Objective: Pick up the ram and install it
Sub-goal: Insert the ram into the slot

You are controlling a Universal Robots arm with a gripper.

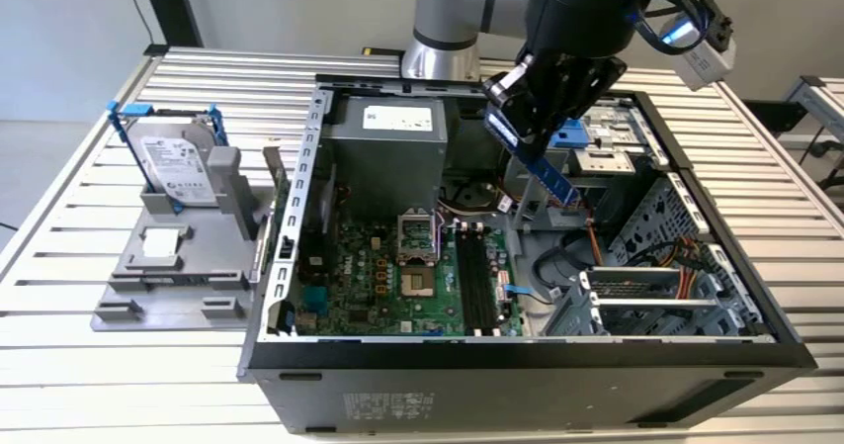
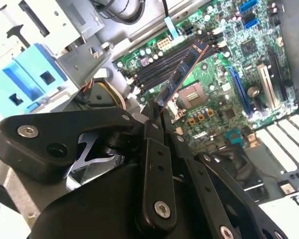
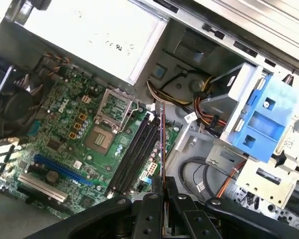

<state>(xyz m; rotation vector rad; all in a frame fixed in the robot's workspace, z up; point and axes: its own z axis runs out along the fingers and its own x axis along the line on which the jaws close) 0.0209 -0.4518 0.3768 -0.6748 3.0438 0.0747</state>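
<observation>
My end effector [image 1: 525,128] is clamped on the ram [image 1: 548,172], a long, slim, flat circuit-board stick with a dark face that looks bluish in the exterior view. I grip it near the middle of its length, so it juts out on both sides of my fingers. In the second wrist view the ram [image 2: 182,74] shows a row of dark chips and a thin coppery edge. In the first wrist view I see the ram [image 3: 163,144] edge-on as a narrow line running out from the end effector [image 3: 163,191].

The stick hangs tilted in the air over the open black and grey metal computer case [image 1: 528,350], which lies on its side on the slatted metal tabletop [image 1: 79,365]. It touches nothing but me, and it sits above and to the exterior view's right of the long black memory slots [image 1: 477,276].

Inside the case lie:
- the green motherboard [image 1: 382,276] that carries those slots
- a boxy silver-grey power supply [image 1: 389,142]
- a light blue plastic drive caddy [image 3: 261,119]
- bundles of orange, yellow and black cables [image 3: 209,107]

Outside the case, on the exterior view's left, a grey plastic holder [image 1: 172,266] stands on the tabletop. It holds a silver hard drive with blue rails [image 1: 178,162] upright.
</observation>
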